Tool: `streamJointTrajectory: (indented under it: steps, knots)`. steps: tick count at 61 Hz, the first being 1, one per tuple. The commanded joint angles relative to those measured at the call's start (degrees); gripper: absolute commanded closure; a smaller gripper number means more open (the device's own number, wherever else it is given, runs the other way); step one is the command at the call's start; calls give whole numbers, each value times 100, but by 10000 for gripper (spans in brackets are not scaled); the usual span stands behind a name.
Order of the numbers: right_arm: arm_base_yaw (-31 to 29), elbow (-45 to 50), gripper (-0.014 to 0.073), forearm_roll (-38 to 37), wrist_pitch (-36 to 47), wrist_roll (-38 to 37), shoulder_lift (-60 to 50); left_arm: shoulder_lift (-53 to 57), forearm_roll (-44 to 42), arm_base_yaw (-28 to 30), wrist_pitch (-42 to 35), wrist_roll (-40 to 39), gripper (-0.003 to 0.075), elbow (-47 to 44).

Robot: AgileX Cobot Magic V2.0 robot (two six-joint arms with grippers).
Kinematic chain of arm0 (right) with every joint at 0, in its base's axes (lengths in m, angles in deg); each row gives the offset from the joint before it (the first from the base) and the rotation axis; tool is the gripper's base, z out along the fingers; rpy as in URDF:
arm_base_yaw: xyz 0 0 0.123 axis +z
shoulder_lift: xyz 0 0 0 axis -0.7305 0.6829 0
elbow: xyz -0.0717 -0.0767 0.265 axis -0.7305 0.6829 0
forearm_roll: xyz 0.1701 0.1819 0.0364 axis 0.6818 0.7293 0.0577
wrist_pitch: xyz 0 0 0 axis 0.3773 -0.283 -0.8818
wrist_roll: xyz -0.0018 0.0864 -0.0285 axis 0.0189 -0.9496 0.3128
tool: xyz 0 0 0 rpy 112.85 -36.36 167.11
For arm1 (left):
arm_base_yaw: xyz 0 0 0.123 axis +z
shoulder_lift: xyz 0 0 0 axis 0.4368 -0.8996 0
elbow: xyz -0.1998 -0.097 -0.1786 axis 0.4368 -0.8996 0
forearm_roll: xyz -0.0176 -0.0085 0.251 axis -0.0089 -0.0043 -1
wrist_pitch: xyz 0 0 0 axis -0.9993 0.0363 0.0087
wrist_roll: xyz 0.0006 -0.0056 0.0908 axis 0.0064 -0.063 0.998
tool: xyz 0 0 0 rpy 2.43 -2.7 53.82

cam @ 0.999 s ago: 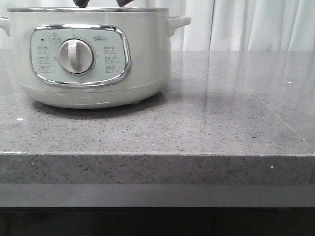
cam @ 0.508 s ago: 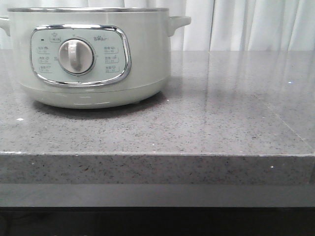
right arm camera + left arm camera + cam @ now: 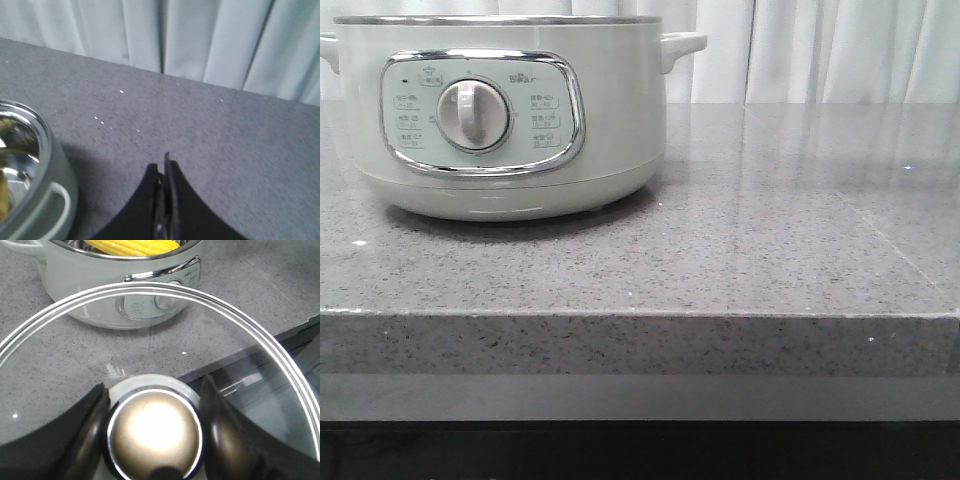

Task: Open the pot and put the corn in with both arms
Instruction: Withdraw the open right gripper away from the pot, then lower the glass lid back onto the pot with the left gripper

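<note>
The pale grey-green pot [image 3: 510, 120] stands at the left of the counter, its dial panel facing front. In the left wrist view the pot [image 3: 100, 295] is open and the yellow corn [image 3: 132, 246] lies inside it. My left gripper [image 3: 154, 432] is shut on the shiny knob of the glass lid [image 3: 210, 305] and holds it in the air near the counter's front edge. My right gripper [image 3: 163, 172] is shut and empty above the counter, beside the pot's rim and side handle [image 3: 30, 170]. Neither gripper shows in the front view.
The grey speckled counter [image 3: 770, 230] runs to the right of the pot, with its front edge [image 3: 640, 318] close to the camera. White curtains [image 3: 200, 35] hang behind the counter. A dark gap lies below the counter's front edge [image 3: 295, 350].
Two seconds ago dark gripper fingers showed above the pot's rim in the front view; they have gone up out of sight. The pot has not moved.
</note>
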Motion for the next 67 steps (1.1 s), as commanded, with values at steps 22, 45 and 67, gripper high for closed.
streamJointTrajectory:
  steps: [22, 45, 67]
  knots:
    - [-228, 3672, 661, -272, 1543, 121, -3525, -24, 154, -16, -721, -26, 461, 194]
    - [-228, 5442, 661, -267, 1464, 121, -5948, -947, -101, -16, -756, -26, 461, 1054]
    - [-228, 5483, 661, -267, 1418, 121, -6080, -3928, -204, -16, -601, 13, 461, 3937]
